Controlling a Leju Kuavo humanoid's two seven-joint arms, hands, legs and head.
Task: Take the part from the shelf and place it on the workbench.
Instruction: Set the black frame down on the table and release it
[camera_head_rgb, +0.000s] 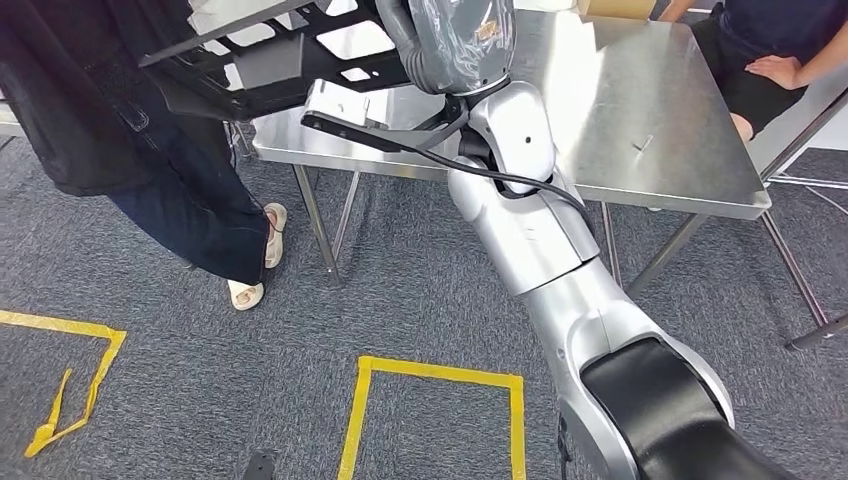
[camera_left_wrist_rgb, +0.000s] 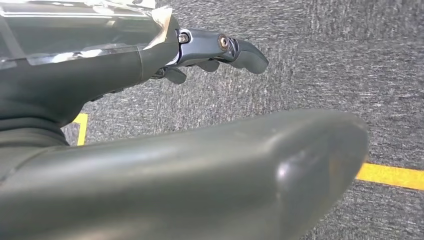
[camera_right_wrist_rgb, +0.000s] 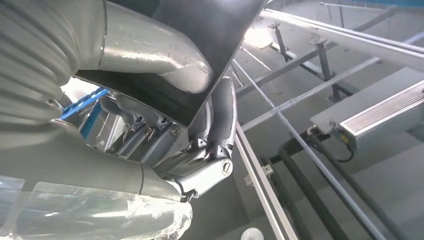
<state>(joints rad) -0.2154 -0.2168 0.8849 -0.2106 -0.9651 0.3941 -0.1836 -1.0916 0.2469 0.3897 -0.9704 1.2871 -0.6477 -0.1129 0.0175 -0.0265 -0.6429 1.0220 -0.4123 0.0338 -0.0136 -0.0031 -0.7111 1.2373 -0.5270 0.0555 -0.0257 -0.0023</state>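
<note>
Currently, the right hand (camera_right_wrist_rgb: 200, 135) grasps the part (camera_head_rgb: 290, 55), a flat black perforated panel: in the right wrist view the thumb lies across one face of a dark panel edge and the darker fingers (camera_right_wrist_rgb: 222, 115) curl against the other face. In the head view the hand, wrapped in clear film, is above the tabletop, well in from the near edge, and the part extends from it, raised above the steel top and tilted; whether any portion of it touches the table cannot be determined. A white and black bracket (camera_head_rgb: 345, 108) on the forearm projects just off the table's near edge. The left hand (camera_left_wrist_rgb: 220, 50) hangs over the grey carpet (camera_left_wrist_rgb: 340, 60), away from the table, holding nothing, with its fingers extended and slightly apart. A person in dark clothing and light sandals (camera_head_rgb: 150, 130) stands beside the table's corner, just beside the part. A second person (camera_head_rgb: 770, 60) sits at the table's far side. Yellow tape (camera_head_rgb: 435, 375) marks rectangles on the carpet in front of the table.
</note>
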